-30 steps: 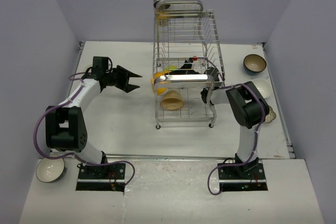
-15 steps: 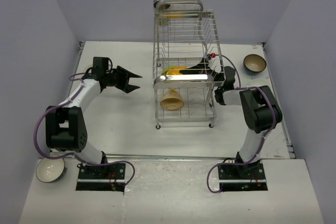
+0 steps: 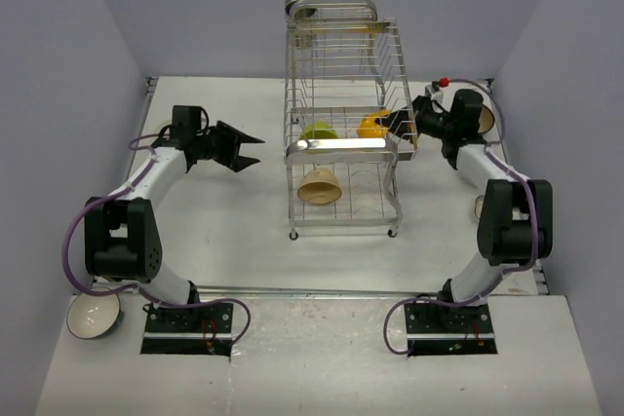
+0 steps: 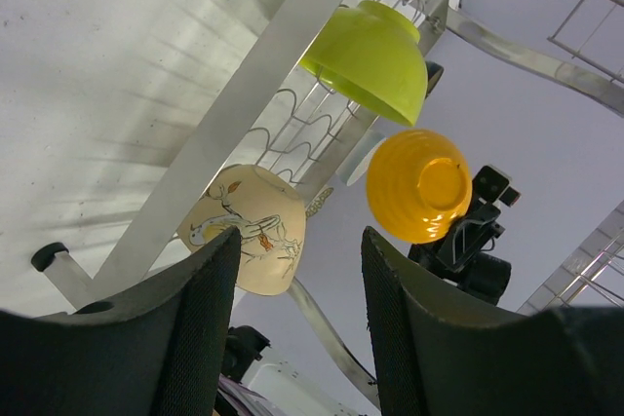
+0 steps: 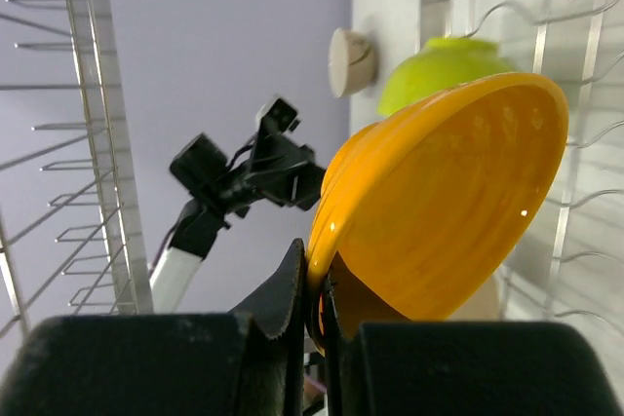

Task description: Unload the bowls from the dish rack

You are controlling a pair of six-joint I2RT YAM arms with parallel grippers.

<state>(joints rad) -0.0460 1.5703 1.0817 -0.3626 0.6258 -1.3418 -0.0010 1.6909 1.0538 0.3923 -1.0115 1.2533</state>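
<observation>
Orange ribbed bowl [image 5: 439, 202] is hanging by its rim, clamped in the right gripper [image 5: 314, 280]; it is best drawn slowly clear of the chrome wire dish rack [image 3: 341, 145]. The left gripper [image 3: 249, 153] is hovering, jaws apart.

Bright, even overhead light; faint soft shadows; glare on dish rack [image 3: 341, 144] bar; wrist-view foregrounds blurred.
</observation>
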